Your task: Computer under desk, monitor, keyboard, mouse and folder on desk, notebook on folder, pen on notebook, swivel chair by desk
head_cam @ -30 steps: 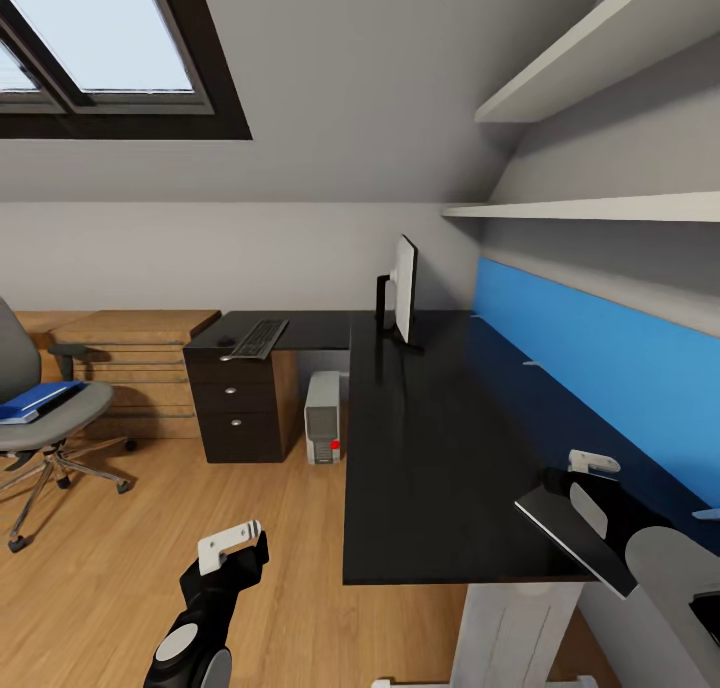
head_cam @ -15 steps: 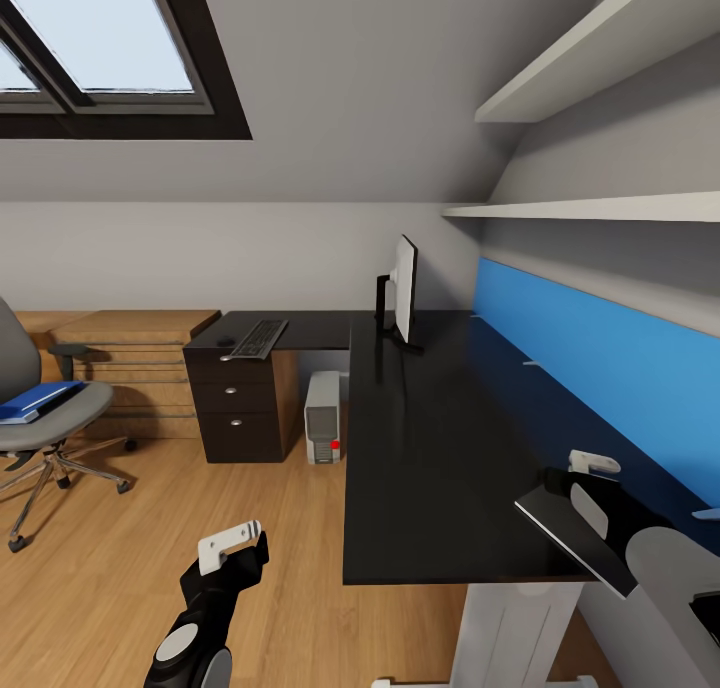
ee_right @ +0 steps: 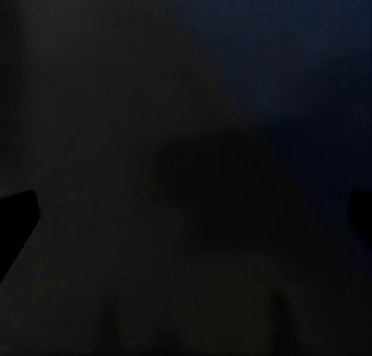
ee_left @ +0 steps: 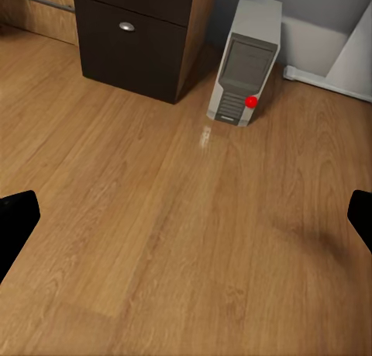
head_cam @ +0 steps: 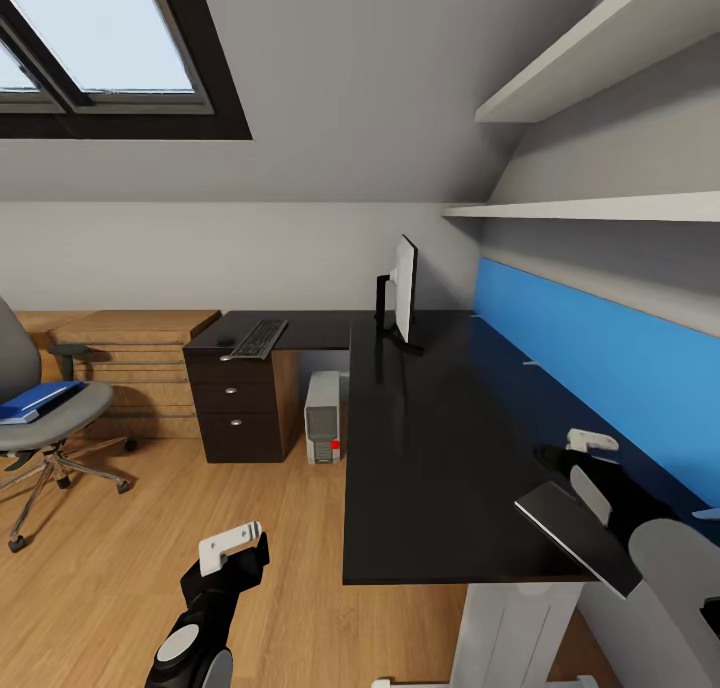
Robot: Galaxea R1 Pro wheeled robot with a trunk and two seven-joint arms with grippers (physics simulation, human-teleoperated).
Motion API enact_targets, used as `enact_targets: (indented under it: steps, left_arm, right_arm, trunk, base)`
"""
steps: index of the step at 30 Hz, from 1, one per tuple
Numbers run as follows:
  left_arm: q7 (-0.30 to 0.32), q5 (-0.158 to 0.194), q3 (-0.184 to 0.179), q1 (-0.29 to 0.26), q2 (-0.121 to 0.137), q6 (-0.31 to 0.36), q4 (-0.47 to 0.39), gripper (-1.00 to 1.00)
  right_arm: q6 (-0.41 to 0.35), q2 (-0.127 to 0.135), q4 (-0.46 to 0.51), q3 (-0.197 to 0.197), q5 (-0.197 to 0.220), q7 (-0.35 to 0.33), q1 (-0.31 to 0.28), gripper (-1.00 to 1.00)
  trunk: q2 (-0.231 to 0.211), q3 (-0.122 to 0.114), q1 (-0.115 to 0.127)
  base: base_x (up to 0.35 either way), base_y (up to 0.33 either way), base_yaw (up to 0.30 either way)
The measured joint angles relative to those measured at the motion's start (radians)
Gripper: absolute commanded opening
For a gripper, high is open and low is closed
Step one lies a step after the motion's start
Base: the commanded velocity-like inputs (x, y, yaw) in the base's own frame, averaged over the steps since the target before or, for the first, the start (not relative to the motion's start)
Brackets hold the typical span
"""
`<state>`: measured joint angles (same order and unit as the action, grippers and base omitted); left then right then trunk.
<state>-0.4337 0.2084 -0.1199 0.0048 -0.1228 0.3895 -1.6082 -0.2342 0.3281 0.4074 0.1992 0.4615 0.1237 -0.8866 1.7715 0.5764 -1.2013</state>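
Observation:
The black desk (head_cam: 430,448) carries the monitor (head_cam: 403,293), the keyboard (head_cam: 258,338) and a small dark mouse (head_cam: 227,342) at its far end. Under it stands the grey computer (head_cam: 323,418) (ee_left: 242,61). At the left, the swivel chair (head_cam: 55,418) holds the blue folder (head_cam: 40,396). A thin dark grey notebook (head_cam: 575,533) sits tilted at the desk's near end, just under my right gripper (head_cam: 585,463) (ee_right: 186,216), which is open over the dark top. My left gripper (head_cam: 238,550) (ee_left: 186,224) hangs open above the floor. The pen is out of view.
A dark drawer unit (head_cam: 240,408) (ee_left: 139,38) stands beside the computer. Low wooden cabinets (head_cam: 130,368) line the far wall behind the chair. A blue panel (head_cam: 600,368) and white shelves (head_cam: 590,208) run along the wall to the right of the desk.
My right gripper has lifted slightly away from the notebook, which has stayed in place. The left arm and the camera have not moved.

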Motion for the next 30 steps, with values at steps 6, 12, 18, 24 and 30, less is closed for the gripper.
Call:
enact_targets:
  steps: [6,12,18,24,30]
  left_arm:
    - [0.000,0.000,0.000,0.000,0.000,-0.001,0.001,1.00]
    - [-0.001,0.000,0.000,0.000,0.000,-0.001,0.001,1.00]
    - [-0.001,0.000,0.000,0.000,0.000,-0.001,0.001,1.00]
    - [-0.004,0.001,0.001,0.000,0.001,-0.001,0.013,1.00]
    - [-0.005,0.000,0.045,0.000,0.001,0.000,0.039,1.00]
  right_arm:
    - [-0.088,0.007,0.163,-0.003,0.005,0.000,0.038,1.00]
    - [-0.202,0.020,0.395,-0.020,0.033,0.005,0.157,1.00]
    - [-0.266,0.033,0.484,-0.091,0.086,0.009,0.206,1.00]
    - [-0.286,0.037,0.535,-0.169,0.143,0.009,0.249,1.00]
    - [-0.294,0.037,0.748,-0.276,0.235,0.010,0.393,1.00]
  trunk:
    - [0.000,0.000,0.000]
    - [0.000,0.000,0.000]
    - [0.000,0.000,0.000]
    - [0.000,0.000,-0.001]
    - [0.000,0.000,-0.001]
  base:
    - [0.000,0.000,0.000]
    - [0.000,0.000,0.000]
    - [-0.058,0.000,0.000]
    - [-0.256,0.000,0.000]
    - [-0.323,0.000,0.000]
